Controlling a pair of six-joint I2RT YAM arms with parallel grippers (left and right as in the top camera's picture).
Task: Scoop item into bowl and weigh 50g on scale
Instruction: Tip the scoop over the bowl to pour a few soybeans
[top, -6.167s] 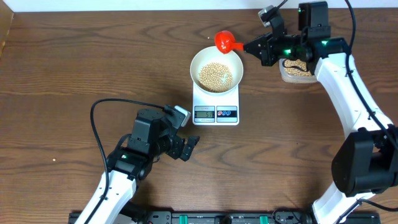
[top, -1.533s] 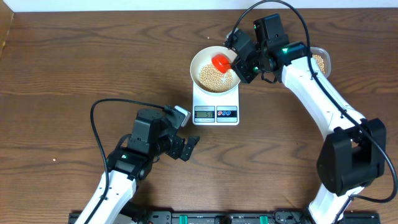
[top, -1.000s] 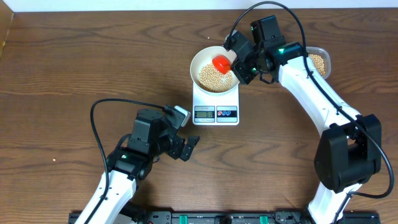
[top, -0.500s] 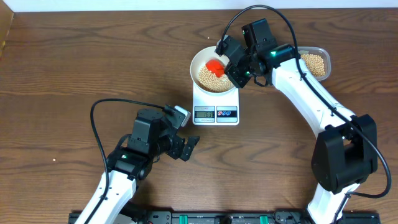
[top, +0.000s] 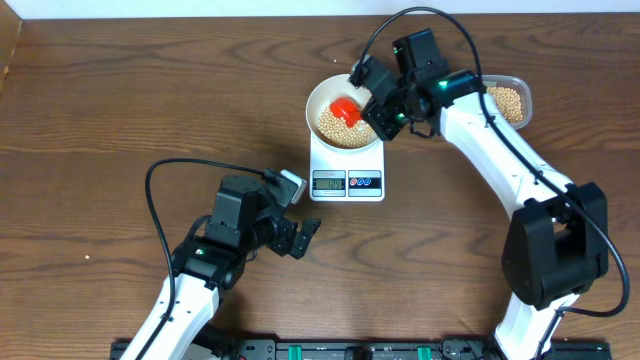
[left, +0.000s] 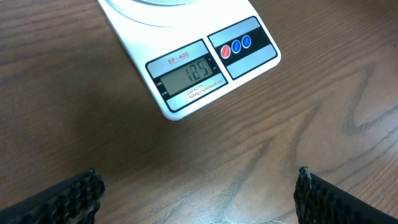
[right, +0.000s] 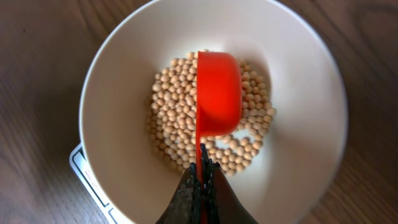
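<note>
Reaching over the bowl (top: 318, 94) from 3 o'clock, the bent right arm (top: 500, 128) has its right pincer (right: 200, 180) clamped on a red scoop (right: 217, 93) above the beans (right: 168, 118). The bowl sits on the scale (left: 186, 74). The left pincer (top: 303, 238), at the scale's 7 o'clock, is spread wide above the table (top: 120, 120).

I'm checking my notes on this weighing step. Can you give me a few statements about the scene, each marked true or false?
1. The right hand is shut on the red scoop by its handle. True.
2. The red scoop is above the clear tub. False: it is above the beans in the bowl.
3. The bowl sits on the scale. True.
4. The left hand grips the scale. False: it is open, holds nothing and is apart from the scale.
5. The clear tub holds beans. True.
</note>
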